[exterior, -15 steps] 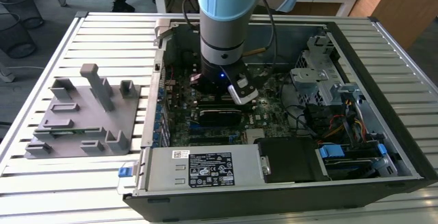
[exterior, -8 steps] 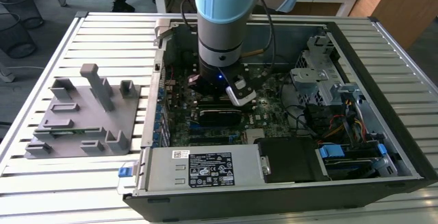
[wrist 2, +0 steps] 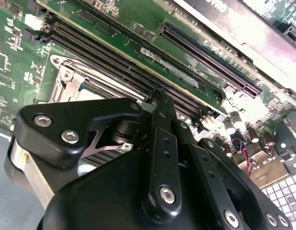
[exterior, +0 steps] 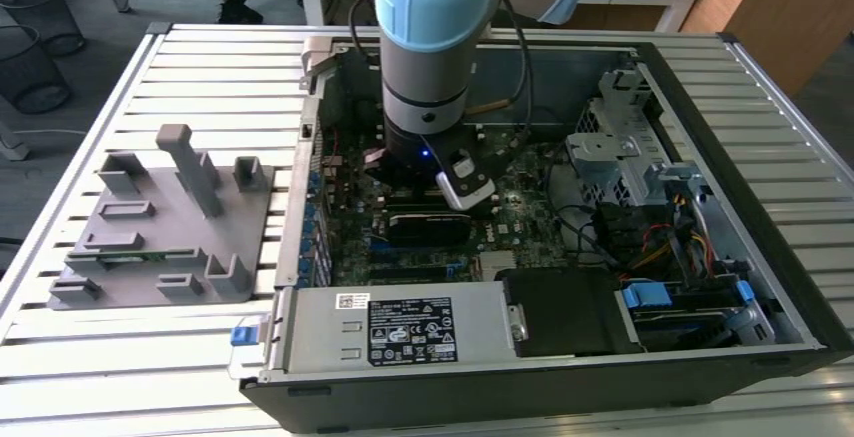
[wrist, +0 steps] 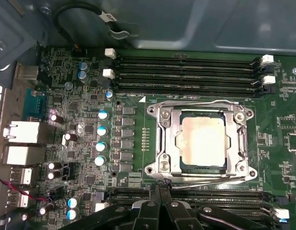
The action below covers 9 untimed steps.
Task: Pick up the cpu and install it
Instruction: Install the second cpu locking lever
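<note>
The open PC case lies on a slatted desk, with a grey fixture block just beside it on the exterior view's left. Nearest in the case sit a silver power supply and a drive bay with blue tabs; beyond them the arm reaches down over the motherboard. In the first wrist view the claw hangs just above the socket frame's edge, its fingers pinched close together on nothing. The cpu sits in the socket, apart from the claw tips, metal top up. Past it run 4 memory slots, then a black cable against the case wall.
</note>
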### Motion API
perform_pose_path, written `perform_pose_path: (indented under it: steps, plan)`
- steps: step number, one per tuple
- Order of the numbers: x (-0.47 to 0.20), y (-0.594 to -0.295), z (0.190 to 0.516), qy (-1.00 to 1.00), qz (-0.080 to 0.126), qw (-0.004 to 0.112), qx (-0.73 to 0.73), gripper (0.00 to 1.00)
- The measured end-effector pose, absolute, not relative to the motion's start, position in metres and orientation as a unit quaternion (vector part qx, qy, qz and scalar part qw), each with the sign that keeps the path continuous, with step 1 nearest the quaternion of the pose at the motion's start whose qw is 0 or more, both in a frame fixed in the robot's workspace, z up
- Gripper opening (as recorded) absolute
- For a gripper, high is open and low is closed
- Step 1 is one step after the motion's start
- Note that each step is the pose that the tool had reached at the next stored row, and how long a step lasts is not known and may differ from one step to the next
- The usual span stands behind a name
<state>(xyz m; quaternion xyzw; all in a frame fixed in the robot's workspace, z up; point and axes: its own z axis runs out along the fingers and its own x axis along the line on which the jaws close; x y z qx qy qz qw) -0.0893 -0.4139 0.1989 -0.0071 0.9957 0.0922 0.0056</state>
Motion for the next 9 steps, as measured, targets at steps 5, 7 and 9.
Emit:
perform_pose_path:
  steps: [5, 7, 9]
  plan:
    - [-0.0909, -0.4138, 0.1963, 0.995, 0.098, 0.006, -0.007, 0.11]
    - [-0.0915, -0.4138, 0.1958, 0.995, 0.102, 0.006, -0.007, 0.11]
    - [-0.0923, -0.4138, 0.1954, 0.995, 0.104, 0.006, -0.007, 0.11]
